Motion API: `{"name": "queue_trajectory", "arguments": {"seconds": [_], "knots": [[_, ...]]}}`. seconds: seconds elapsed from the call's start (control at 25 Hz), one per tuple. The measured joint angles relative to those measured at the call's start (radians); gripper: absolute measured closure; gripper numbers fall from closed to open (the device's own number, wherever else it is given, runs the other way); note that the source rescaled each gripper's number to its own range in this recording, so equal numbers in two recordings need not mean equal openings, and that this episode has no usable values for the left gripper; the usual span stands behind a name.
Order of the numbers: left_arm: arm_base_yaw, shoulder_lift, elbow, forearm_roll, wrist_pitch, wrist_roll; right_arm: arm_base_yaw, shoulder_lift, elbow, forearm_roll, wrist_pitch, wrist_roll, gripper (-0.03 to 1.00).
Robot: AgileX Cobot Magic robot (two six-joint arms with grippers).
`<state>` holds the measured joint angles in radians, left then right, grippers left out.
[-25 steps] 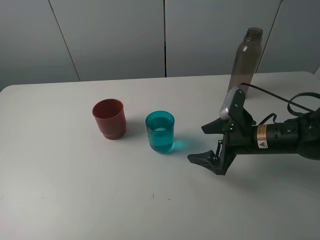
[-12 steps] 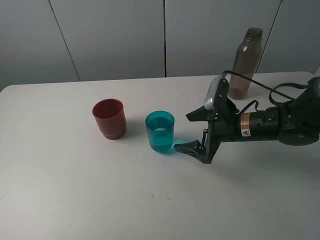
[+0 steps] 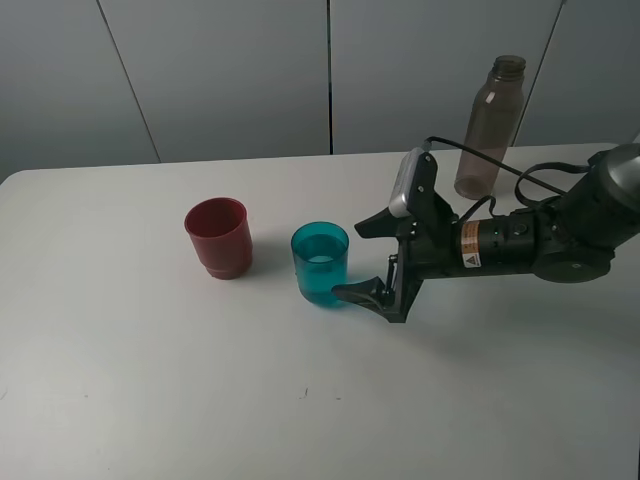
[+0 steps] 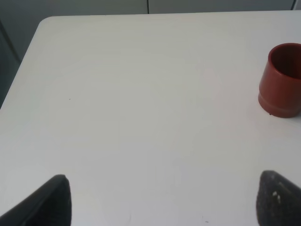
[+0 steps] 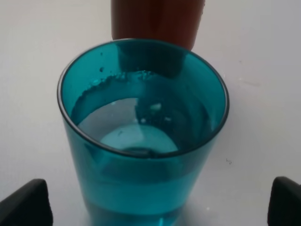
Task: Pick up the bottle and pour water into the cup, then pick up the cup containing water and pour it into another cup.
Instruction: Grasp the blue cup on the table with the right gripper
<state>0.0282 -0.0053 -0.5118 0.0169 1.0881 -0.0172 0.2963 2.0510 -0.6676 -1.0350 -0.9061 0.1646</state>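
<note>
The teal translucent cup [image 3: 320, 264] stands mid-table with water in it; the right wrist view shows it close up [image 5: 143, 136], about half full. The red cup [image 3: 219, 237] stands upright to its left and shows in the left wrist view [image 4: 282, 80] and behind the teal cup in the right wrist view [image 5: 157, 21]. The smoky grey-brown bottle [image 3: 489, 127] stands upright at the back right. My right gripper [image 3: 362, 262] is open, its fingertips [image 3: 347, 294] just right of the teal cup, apart from it. My left gripper [image 4: 162, 200] is open and empty over bare table.
The white table [image 3: 150, 380] ends at its back edge against grey wall panels [image 3: 230, 75]. A black cable [image 3: 520, 172] loops from the right arm past the bottle's base. The table's rounded corner shows in the left wrist view [image 4: 44, 23].
My right gripper has moved left across the table, from well right of the teal cup to right beside it, staying open. The cups and bottle have not moved.
</note>
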Motion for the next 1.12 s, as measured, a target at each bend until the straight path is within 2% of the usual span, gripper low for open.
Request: {"name": "queue_trajectory", "arguments": {"seconds": [0.36,0.52,0.88,1.12], "knots": [[0.0,0.0,0.0,0.0,0.0,-0.002,0.0,0.004,0.0,0.008,0.0,-0.002,-0.02],[0.0,0.0,0.0,0.0,0.0,-0.002,0.004,0.036,-0.002,0.041,-0.036,-0.004,-0.02],[0.0,0.0,0.0,0.0,0.0,-0.002,0.066,0.065,-0.047,0.08,-0.05,-0.017,-0.02],[0.0,0.0,0.0,0.0,0.0,-0.002,0.07,0.066,-0.048,0.08,-0.055,-0.012,-0.02]]}}
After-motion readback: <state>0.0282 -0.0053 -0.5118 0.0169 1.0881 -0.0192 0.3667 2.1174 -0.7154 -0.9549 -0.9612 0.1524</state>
